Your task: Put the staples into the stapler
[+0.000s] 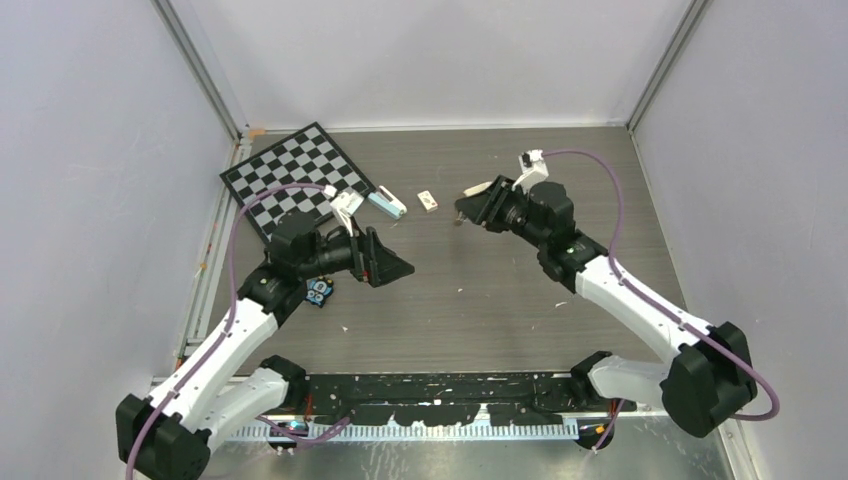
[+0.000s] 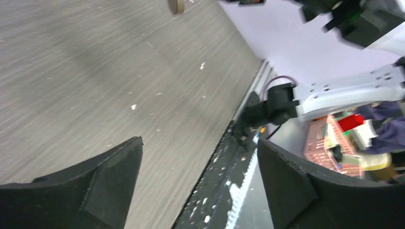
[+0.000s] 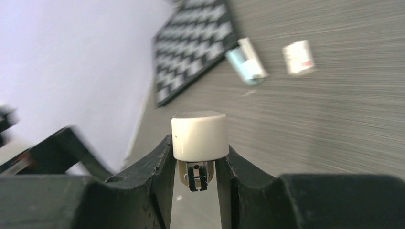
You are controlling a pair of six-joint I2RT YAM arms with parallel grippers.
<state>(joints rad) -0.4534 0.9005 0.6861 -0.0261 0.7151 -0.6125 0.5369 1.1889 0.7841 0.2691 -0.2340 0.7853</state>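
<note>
The stapler point(image 1: 386, 205), pale blue over white, lies on the table at the checkerboard's right corner; the right wrist view shows the stapler point(image 3: 246, 61) far ahead. The staples are in view. My left gripper point(image 1: 390, 262) hovers below the stapler, open, and the left gripper point(image 2: 200, 157) has only table between its fingers. My right gripper point(image 1: 470, 205) is to the right of the stapler. In its wrist view the right gripper point(image 3: 198, 149) is shut on a cream rounded block point(image 3: 199, 133) with a small metal clip under it.
A small white box of staples with a red mark point(image 1: 428, 201) lies between stapler and right gripper. A checkerboard point(image 1: 296, 178) covers the back left. A black-and-blue gadget point(image 1: 320, 293) sits by the left arm. Grey walls close in three sides.
</note>
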